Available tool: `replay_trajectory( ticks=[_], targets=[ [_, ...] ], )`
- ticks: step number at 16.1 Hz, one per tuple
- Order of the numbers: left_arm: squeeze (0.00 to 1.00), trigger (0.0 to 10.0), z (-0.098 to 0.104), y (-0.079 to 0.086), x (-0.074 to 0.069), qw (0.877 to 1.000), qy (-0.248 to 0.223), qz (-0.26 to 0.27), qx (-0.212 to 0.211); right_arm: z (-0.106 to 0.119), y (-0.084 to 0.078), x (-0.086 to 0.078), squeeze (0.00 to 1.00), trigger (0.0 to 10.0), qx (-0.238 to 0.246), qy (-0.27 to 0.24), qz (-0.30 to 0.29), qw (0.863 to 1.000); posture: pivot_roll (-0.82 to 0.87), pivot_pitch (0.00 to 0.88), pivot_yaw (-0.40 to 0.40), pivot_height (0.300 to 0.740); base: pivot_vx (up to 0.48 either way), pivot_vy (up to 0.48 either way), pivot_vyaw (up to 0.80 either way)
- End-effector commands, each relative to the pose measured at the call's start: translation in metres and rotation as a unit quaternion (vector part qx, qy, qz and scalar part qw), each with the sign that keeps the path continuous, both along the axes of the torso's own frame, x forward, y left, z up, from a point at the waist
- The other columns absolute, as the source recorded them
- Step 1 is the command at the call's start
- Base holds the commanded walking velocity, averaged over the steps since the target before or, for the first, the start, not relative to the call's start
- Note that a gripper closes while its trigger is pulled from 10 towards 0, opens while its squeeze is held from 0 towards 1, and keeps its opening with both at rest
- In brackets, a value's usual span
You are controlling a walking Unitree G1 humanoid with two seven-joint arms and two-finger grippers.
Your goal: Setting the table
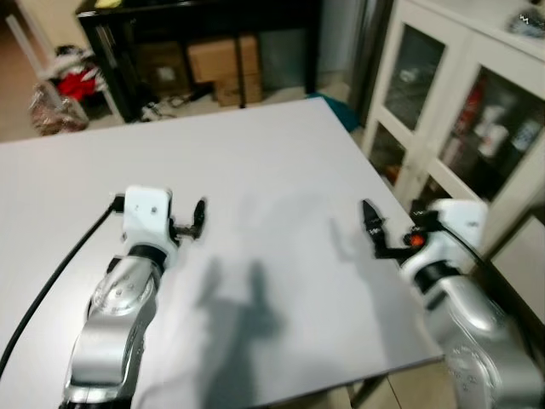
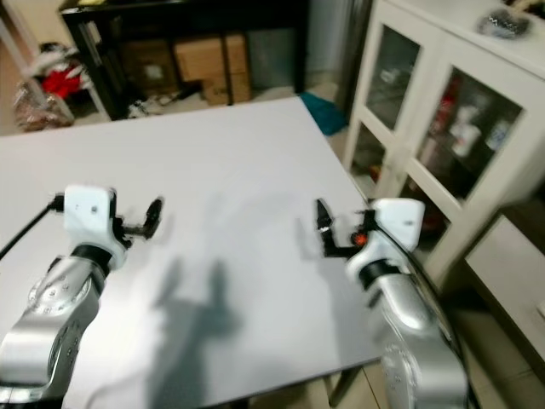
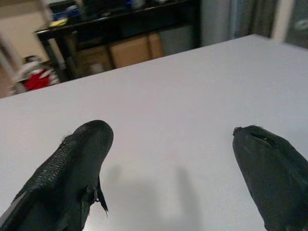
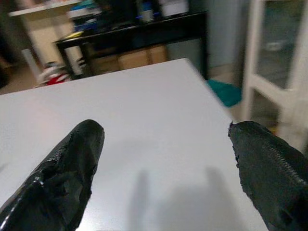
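Observation:
A bare white table (image 1: pixel 255 162) spreads before me, with no dishes on it. My left gripper (image 1: pixel 197 217) hovers well above its near left part, open, nothing between its fingers (image 3: pixel 77 168). Over the near right part my right gripper (image 1: pixel 371 223) is held out the same way, open and empty, close to the table's right edge. Both wrist views look along the spread black fingers (image 4: pixel 72 168) across the white tabletop.
A white glass-door cabinet (image 1: pixel 460 111) stands close along the table's right side. Beyond the far edge are a black shelf unit (image 1: pixel 196 43) with cardboard boxes (image 1: pixel 223 66), red clutter (image 1: pixel 72 85) on the floor, and a teal item (image 1: pixel 341 111) by the far right corner.

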State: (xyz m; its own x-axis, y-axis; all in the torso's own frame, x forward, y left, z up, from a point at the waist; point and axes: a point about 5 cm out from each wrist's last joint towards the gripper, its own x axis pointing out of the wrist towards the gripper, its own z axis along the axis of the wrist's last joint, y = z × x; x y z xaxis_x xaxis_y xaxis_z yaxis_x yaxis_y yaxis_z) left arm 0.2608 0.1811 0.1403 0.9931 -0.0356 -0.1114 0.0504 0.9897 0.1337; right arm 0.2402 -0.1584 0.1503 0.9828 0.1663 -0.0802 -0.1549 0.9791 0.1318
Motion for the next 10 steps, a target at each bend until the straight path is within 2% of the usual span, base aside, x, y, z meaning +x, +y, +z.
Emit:
replay_trajectory(
  ticks=[1,2,4,5,6,7,8,10],
  targets=[
    [0.00,10.0,0.006,0.000,0.000,1.000,-0.005,-0.001,0.011,0.001,0.004,0.004,1.00,10.0,0.001,0.002,0.010,1.000,0.08,0.000,0.037,0.740,0.000,0.000,0.80],
    [0.00,10.0,0.009,-0.001,0.000,1.000,-0.007,-0.008,0.012,0.004,0.006,0.008,1.00,10.0,0.013,-0.001,0.018,1.000,0.09,0.000,0.035,0.740,0.000,0.000,0.80],
    [0.00,10.0,0.006,-0.002,-0.004,1.000,-0.006,-0.011,0.017,-0.008,0.004,0.007,1.00,10.0,-0.003,0.017,0.017,1.000,0.09,0.000,0.037,0.740,0.000,0.000,0.80],
    [0.00,10.0,0.003,-0.002,-0.004,1.000,-0.008,-0.004,0.009,-0.009,0.003,0.007,1.00,10.0,0.006,0.015,0.009,1.000,0.09,0.000,0.032,0.740,0.000,0.000,0.80],
    [0.00,10.0,0.008,0.001,-0.002,1.000,-0.011,0.007,0.014,-0.002,0.003,0.010,1.00,10.0,0.004,0.012,-0.004,1.000,0.09,0.000,0.031,0.740,0.000,0.000,0.80],
    [0.00,10.0,0.008,-0.002,0.000,1.000,-0.010,0.007,0.012,0.002,0.006,0.014,1.00,10.0,0.015,0.004,0.011,1.000,0.09,0.000,0.033,0.740,0.000,0.000,0.80],
    [0.00,10.0,0.007,-0.006,0.001,1.000,-0.008,0.002,0.013,-0.004,0.005,0.017,1.00,10.0,-0.004,0.014,0.012,1.000,0.10,0.000,0.021,0.740,0.000,0.000,0.80],
    [0.00,10.0,0.007,-0.007,0.001,1.000,-0.008,0.003,0.013,-0.004,0.004,0.020,1.00,10.0,0.003,0.014,0.006,1.000,0.10,0.000,0.022,0.740,0.000,0.000,0.80]
  ],
)
